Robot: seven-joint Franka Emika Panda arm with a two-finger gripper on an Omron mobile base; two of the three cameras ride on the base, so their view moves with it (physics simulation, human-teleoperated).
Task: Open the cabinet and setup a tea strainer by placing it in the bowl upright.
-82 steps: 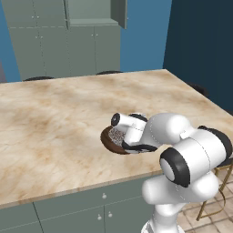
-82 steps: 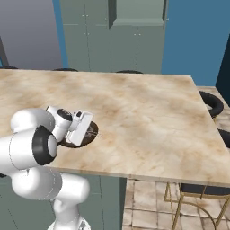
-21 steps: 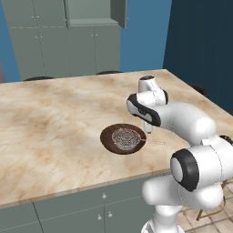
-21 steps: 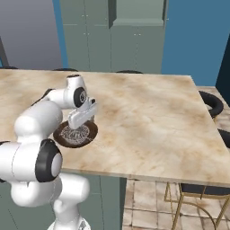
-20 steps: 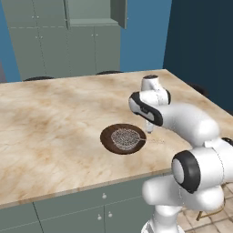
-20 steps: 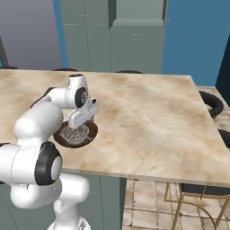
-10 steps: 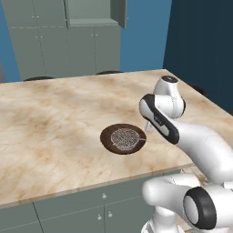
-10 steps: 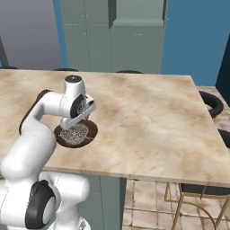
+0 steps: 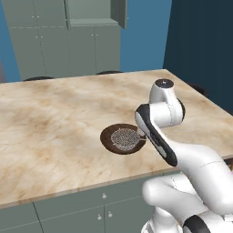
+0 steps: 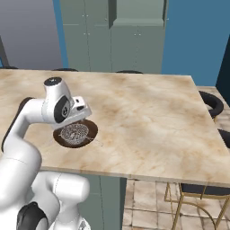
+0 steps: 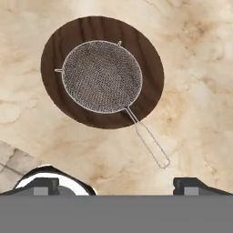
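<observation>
The tea strainer (image 11: 102,75), a round silver wire-mesh basket, sits upright in the dark brown bowl (image 11: 145,59). Its thin wire handle (image 11: 148,141) runs over the rim onto the counter. My gripper (image 11: 119,185) hangs above them, open and holding nothing, with its fingertips (image 11: 45,184) far apart. From the base views, the bowl (image 9: 107,136) and strainer (image 9: 125,137) lie near the counter's front edge. My hand (image 10: 77,114) hovers just above the strainer (image 10: 74,132) in the bowl (image 10: 92,128). The grey-green cabinet (image 9: 91,13) stands on the back wall with its doors (image 9: 119,11) swung open.
The bowl rests on a beige marble island counter (image 9: 54,109). Dark stools (image 10: 211,103) stand along its far and right sides, and a gold-legged stool (image 10: 197,202) is below the front right corner. Grey-green drawer fronts (image 9: 91,209) run under the near edge.
My arm has drawn back and upward from the bowl, and the hand has turned to point down at it. The strainer has shifted, but the bowl has not moved. The gripper stayed open.
</observation>
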